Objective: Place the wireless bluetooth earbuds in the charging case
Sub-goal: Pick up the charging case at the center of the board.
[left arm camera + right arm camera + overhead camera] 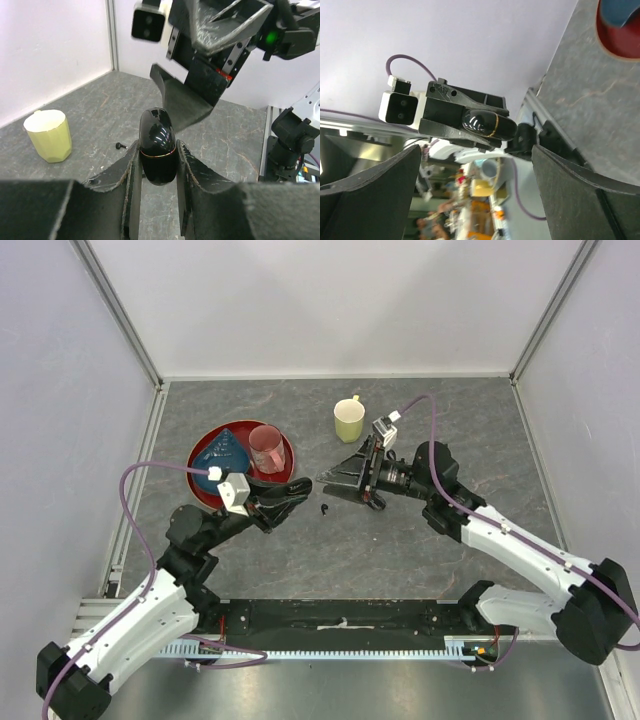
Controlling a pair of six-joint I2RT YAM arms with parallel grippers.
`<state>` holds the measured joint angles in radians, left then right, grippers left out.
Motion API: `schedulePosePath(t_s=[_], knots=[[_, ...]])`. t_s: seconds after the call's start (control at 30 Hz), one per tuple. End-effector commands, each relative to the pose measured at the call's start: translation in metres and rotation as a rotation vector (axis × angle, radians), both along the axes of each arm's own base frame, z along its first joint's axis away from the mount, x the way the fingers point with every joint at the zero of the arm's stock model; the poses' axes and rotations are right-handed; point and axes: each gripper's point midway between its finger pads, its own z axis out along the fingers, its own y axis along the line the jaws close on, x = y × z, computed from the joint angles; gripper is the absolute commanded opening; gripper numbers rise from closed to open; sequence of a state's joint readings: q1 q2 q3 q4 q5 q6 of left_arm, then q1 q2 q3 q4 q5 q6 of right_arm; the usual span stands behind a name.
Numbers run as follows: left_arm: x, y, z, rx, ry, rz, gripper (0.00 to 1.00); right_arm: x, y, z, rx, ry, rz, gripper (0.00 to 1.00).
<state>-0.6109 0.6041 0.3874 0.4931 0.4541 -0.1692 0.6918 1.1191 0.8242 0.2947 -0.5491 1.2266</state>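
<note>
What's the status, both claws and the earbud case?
Left claw shut on charging case, closed. Right claw open, facing it. One earbud loose on table. Case between claws.

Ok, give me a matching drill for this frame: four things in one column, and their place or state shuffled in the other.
Things:
1. black charging case
2. yellow mug
3. pink cup
4. right hand

Place or state:
A. wide open, holding nothing
B. standing on the red plate
C. clamped in the left hand
D. standing on the bare table, off the plate

Pairs: 1-C, 2-D, 3-B, 4-A.
</note>
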Motion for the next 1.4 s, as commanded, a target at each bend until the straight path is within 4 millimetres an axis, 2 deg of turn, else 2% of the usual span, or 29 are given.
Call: schedulePosePath(t_s=[0.0, 0.1, 0.17, 0.37, 0.53, 0.77, 1.03, 1.17, 1.3, 1.37], knots=[[-0.006, -0.001, 0.022, -0.016, -0.156, -0.02, 0.02, -0.02, 0.006, 0.03, 0.139, 0.098, 0.136, 0.98], [-0.008, -0.004, 0.025, -0.016, -0.171, -0.04, 0.02, -0.017, 0.009, 0.024, 0.104, 0.108, 0.129, 0.98], [-0.009, -0.006, 0.024, -0.013, -0.174, -0.053, 0.02, -0.014, 0.011, 0.013, 0.062, 0.126, 0.126, 0.98], [-0.01, -0.011, 0.025, -0.008, -0.183, -0.087, 0.02, -0.013, 0.018, 0.011, 0.101, 0.183, 0.158, 0.98], [-0.009, -0.013, 0.025, -0.01, -0.187, -0.093, 0.02, -0.015, 0.025, 0.011, 0.11, 0.201, 0.179, 0.93], [-0.007, -0.016, 0.022, -0.003, -0.181, -0.102, 0.02, -0.017, 0.03, 0.008, 0.139, 0.265, 0.203, 0.77], [-0.007, -0.017, 0.021, 0.0, -0.18, -0.103, 0.02, -0.017, 0.033, 0.004, 0.155, 0.319, 0.218, 0.65], [-0.005, -0.018, 0.02, 0.003, -0.178, -0.103, 0.02, -0.018, 0.035, 0.005, 0.164, 0.322, 0.225, 0.52], [-0.006, -0.019, 0.018, 0.005, -0.167, -0.113, 0.02, -0.017, 0.036, 0.003, 0.162, 0.331, 0.223, 0.51], [-0.005, -0.019, 0.018, 0.005, -0.165, -0.113, 0.02, -0.017, 0.036, 0.003, 0.164, 0.33, 0.224, 0.42]])
